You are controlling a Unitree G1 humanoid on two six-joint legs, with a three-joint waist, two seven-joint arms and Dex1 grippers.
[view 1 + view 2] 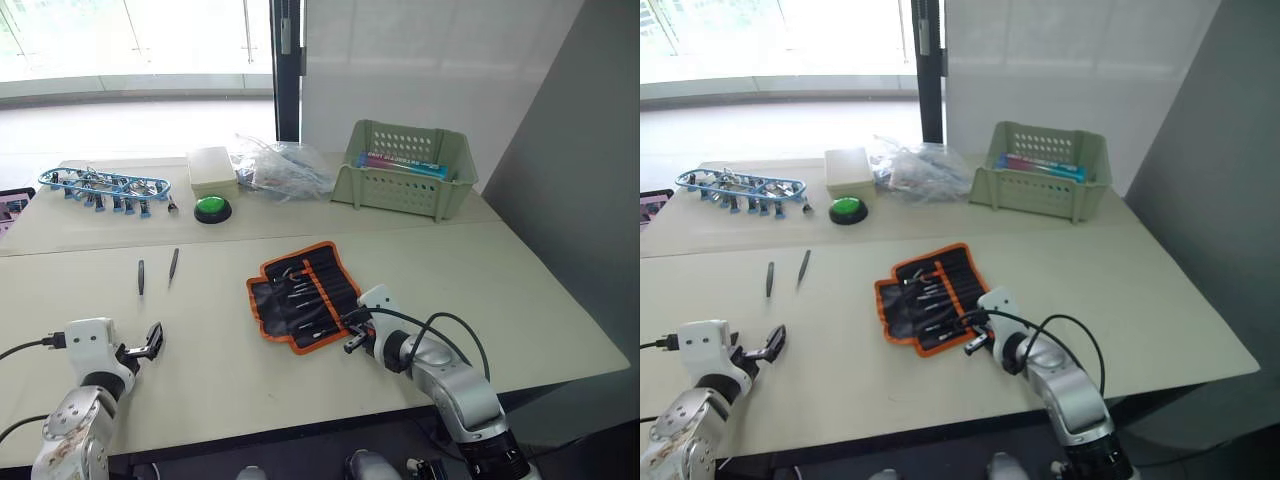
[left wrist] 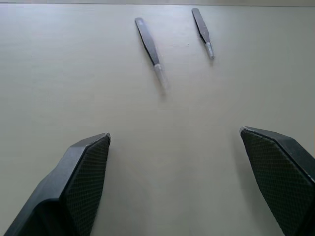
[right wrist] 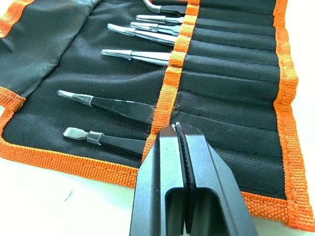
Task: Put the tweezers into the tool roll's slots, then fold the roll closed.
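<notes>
The right wrist view shows the right pincer [image 3: 181, 129] clenched empty over the tool roll's [image 1: 300, 292] slots [image 3: 231, 69]. The left wrist view shows the left pincer [image 2: 174, 147] released before two loose tweezers [image 2: 148, 42].

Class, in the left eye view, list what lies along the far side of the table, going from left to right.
Blue tool rack → green button → clear plastic bag → green basket.
</notes>
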